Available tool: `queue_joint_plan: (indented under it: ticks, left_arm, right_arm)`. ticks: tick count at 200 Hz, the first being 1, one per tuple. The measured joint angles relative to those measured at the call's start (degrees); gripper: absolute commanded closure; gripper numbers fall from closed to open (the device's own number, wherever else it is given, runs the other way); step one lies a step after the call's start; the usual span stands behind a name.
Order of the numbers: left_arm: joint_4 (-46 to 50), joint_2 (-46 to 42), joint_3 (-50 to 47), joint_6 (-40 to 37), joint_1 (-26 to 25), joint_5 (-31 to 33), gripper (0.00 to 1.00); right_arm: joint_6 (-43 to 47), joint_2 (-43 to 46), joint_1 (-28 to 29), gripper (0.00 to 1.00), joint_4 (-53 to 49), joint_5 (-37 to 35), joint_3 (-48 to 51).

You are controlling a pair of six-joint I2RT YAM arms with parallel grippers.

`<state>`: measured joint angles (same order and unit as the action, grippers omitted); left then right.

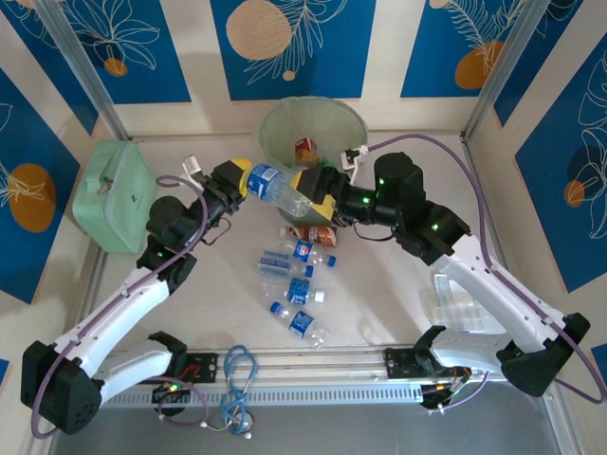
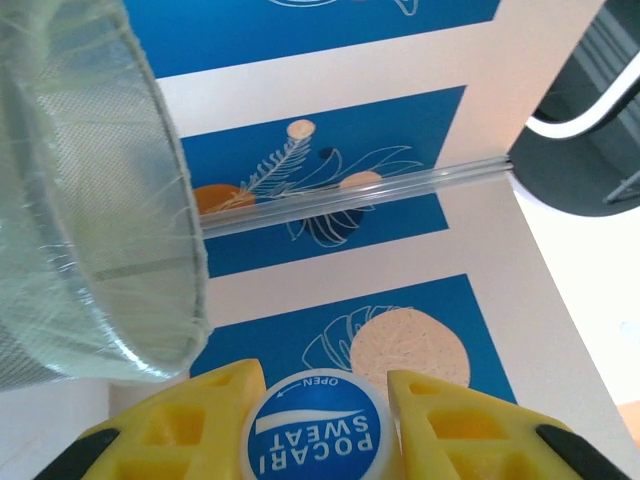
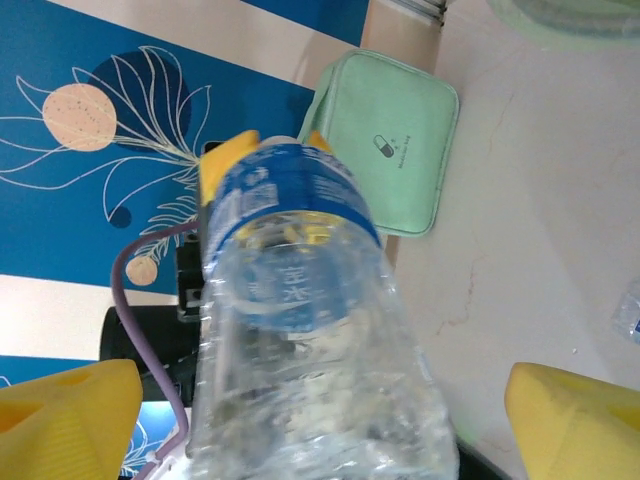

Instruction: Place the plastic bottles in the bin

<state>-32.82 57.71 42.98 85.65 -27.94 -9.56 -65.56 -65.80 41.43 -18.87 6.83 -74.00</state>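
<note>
A clear plastic bottle [image 1: 280, 188] with a blue label hangs in the air between both arms, just in front of the bin [image 1: 313, 128]. My left gripper [image 1: 242, 180] is shut on its blue cap [image 2: 318, 430], yellow fingers [image 2: 180, 425] on either side. The bin's pale green wall [image 2: 90, 200] rises close at the left of that view. My right gripper [image 1: 318, 194] stands open around the bottle's base [image 3: 300, 330], its fingers [image 3: 60, 420] apart from the plastic. Several more bottles [image 1: 296, 284] lie on the table below, a brown-labelled one [image 1: 313, 232] among them. Another [image 1: 305, 150] lies inside the bin.
A flat mint-green case [image 1: 114, 194] sits at the far left by the wall, also seen past the bottle [image 3: 390, 140]. A blue cord [image 1: 237, 374] lies over the front rail. A clear plastic tray [image 1: 455, 313] rests under the right arm. Walls close the back and sides.
</note>
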Motion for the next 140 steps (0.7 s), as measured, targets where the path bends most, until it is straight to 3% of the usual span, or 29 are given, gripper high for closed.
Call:
queue_joint_plan:
  ticks: [29,78,140]
  left_arm:
    - [-3.1,0.5,-0.5,0.0,-0.4,1.0,0.82]
    - [-5.5,1.0,-0.9,-0.2,-0.9,1.4,0.82]
    - [-5.7,1.4,-1.5,-0.2,-1.1,1.7,0.82]
  right_arm:
    - [-1.5,0.0,1.1,0.08,0.6,-0.7,0.8]
    - [-2.6,-0.1,2.3,0.24,2.5,-0.8,0.8]
    - [-2.2,-0.8,2.9,0.35,3.2,-1.0,0.8]
